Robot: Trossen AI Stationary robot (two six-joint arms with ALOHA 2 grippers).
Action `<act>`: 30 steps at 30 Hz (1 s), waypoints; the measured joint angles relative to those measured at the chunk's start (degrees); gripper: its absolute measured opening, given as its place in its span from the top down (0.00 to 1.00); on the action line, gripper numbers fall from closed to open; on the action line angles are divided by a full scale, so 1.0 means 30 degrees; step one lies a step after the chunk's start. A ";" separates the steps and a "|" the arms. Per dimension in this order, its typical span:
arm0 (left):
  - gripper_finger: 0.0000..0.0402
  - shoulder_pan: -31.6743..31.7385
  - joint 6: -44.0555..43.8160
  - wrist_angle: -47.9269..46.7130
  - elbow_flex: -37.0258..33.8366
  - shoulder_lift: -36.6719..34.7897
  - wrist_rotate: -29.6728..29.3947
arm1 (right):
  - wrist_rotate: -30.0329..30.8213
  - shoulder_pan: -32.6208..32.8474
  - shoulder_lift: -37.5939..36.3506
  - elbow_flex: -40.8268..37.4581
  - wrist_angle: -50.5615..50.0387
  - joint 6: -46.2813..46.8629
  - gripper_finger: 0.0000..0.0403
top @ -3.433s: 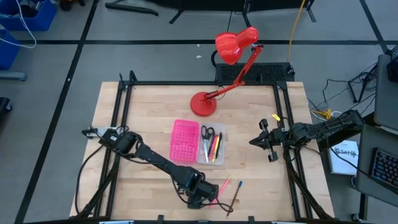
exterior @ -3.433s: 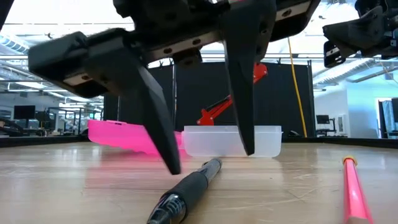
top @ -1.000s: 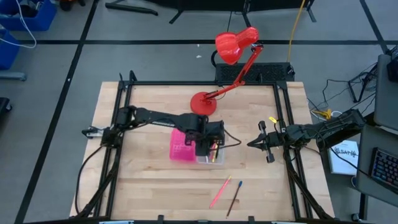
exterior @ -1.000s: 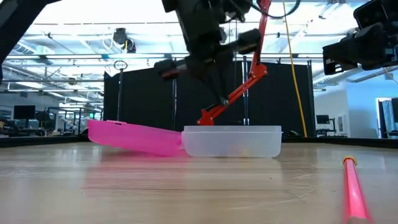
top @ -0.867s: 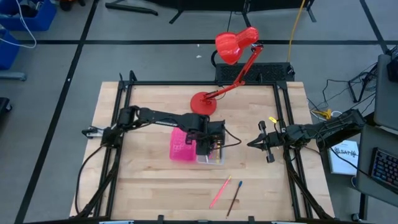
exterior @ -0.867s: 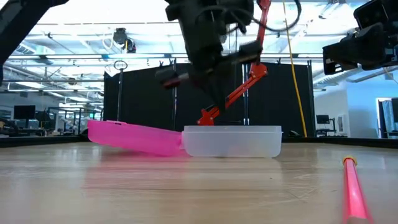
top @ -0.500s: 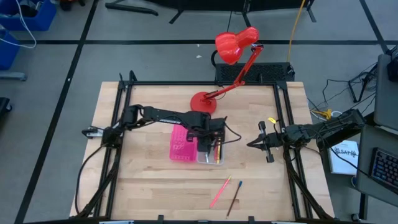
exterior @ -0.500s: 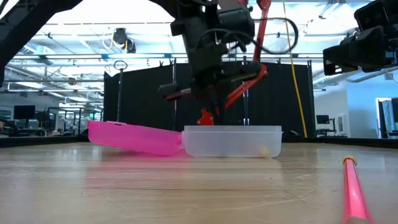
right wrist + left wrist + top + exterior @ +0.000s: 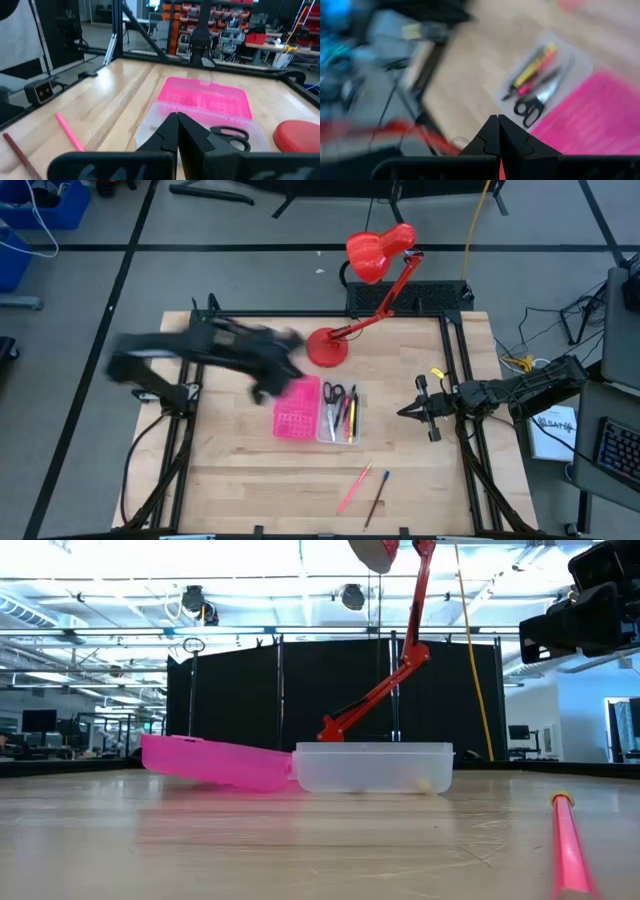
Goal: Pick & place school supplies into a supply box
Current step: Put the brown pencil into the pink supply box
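Observation:
The supply box lies open at mid-table: its pink half (image 9: 297, 408) on the left, its clear half (image 9: 341, 415) on the right. In the clear half lie black-handled scissors (image 9: 530, 107) and red, yellow and black pens (image 9: 348, 415). A pink pen (image 9: 354, 488) and a brown pencil (image 9: 377, 498) lie on the wood nearer the front edge. My left gripper (image 9: 497, 122) (image 9: 265, 390) is shut with nothing in it, raised above the table left of the box. My right gripper (image 9: 405, 410) is shut, level, right of the box.
A red desk lamp stands with its base (image 9: 326, 347) just beyond the box, and its head (image 9: 378, 252) reaches past the far edge. Black frame rails (image 9: 190, 380) run along the table's left and right sides. Bare wood lies around the loose pen and pencil.
My left gripper has risen from just above the clear half of the box and swung fast toward the table's left and far side, rolling as it went. It has left the low view. The box and the loose pen and pencil have stayed put.

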 joint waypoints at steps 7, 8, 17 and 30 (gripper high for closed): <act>0.99 0.0855 -1.3088 0.4231 -0.6254 -1.0530 0.2979 | 0.0035 -0.0001 0.0000 0.0006 0.1477 0.0687 1.00; 0.99 0.0906 -1.4368 0.4715 -0.7696 -1.1952 0.2429 | 0.0036 0.0006 0.0000 0.0006 0.1552 0.1041 1.00; 0.99 -0.0099 -1.7854 1.5813 -2.2973 -2.1408 0.1275 | 0.0057 0.0005 0.0095 0.0002 0.2869 0.1993 1.00; 1.00 -0.0021 -1.5511 1.6319 -2.8206 -2.8343 0.0501 | 0.2113 0.0006 0.0683 0.0005 0.2857 0.3766 1.00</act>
